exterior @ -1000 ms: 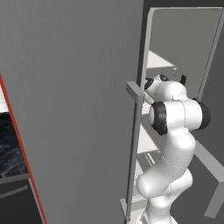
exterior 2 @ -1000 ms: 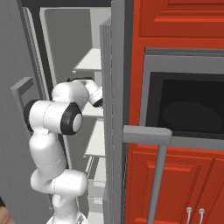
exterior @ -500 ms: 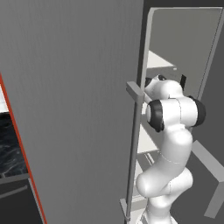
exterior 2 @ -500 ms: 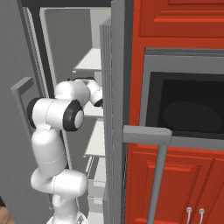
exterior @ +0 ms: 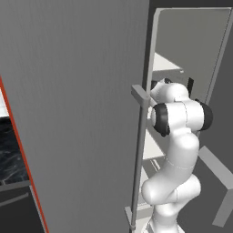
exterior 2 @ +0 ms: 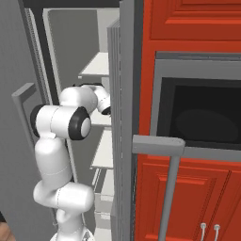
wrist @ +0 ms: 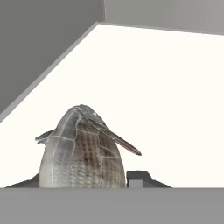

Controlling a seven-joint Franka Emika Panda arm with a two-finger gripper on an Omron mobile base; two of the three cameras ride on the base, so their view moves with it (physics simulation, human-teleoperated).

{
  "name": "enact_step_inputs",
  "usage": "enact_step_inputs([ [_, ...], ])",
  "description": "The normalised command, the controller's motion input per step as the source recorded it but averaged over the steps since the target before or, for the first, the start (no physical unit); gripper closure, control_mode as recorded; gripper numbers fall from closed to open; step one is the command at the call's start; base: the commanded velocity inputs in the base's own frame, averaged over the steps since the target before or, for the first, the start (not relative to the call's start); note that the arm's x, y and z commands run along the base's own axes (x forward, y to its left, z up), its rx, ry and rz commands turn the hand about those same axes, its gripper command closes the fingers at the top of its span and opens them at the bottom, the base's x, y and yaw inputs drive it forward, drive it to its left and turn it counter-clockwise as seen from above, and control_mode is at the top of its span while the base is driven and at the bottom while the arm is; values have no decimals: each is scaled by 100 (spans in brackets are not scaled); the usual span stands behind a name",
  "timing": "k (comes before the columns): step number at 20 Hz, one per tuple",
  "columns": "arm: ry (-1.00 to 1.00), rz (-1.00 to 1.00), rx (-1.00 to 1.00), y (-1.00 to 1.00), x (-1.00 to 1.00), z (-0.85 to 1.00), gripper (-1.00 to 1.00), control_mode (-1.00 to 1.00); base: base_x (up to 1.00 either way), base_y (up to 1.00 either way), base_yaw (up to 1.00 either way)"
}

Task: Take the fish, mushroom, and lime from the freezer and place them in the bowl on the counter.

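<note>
Inside the tall grey brushed-metal freezer (exterior: pixel 73 113), on a pale inner shelf (wrist: pixel 175 96) near its left wall, the grey scaly fish (wrist: pixel 81 151) is lying while the dark two-finger gripper (wrist: pixel 83 183) is narrowing around it since a second ago; whether it grips yet, I cannot tell, so the lift seems next.

The fish (wrist: pixel 81 151) is cut off low in the hand view — 2 fingertips show beside it.

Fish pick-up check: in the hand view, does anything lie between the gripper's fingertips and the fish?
Nothing. In the hand view the fish sits right between the fingertips, on the freezer's pale shelf.
</note>
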Motion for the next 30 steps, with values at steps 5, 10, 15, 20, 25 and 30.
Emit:
enact_step_inputs([
  [5,6,7,-2,30,-18,-98,100,-100,0,0,0],
  [10,8,11,0,16,-21,-100,100,-100,0,0,0],
  [15,-16,6,0,15,-87,-68,100,-100,0,0,0],
  [20,-28,1,-1,37,-95,-46,100,-100,0,0,0],
  [25,-13,0,0,11,-73,-3,100,-100,0,0,0],
  [30,-6,0,0,0,-64,25,100,-100,0,0,0],
])
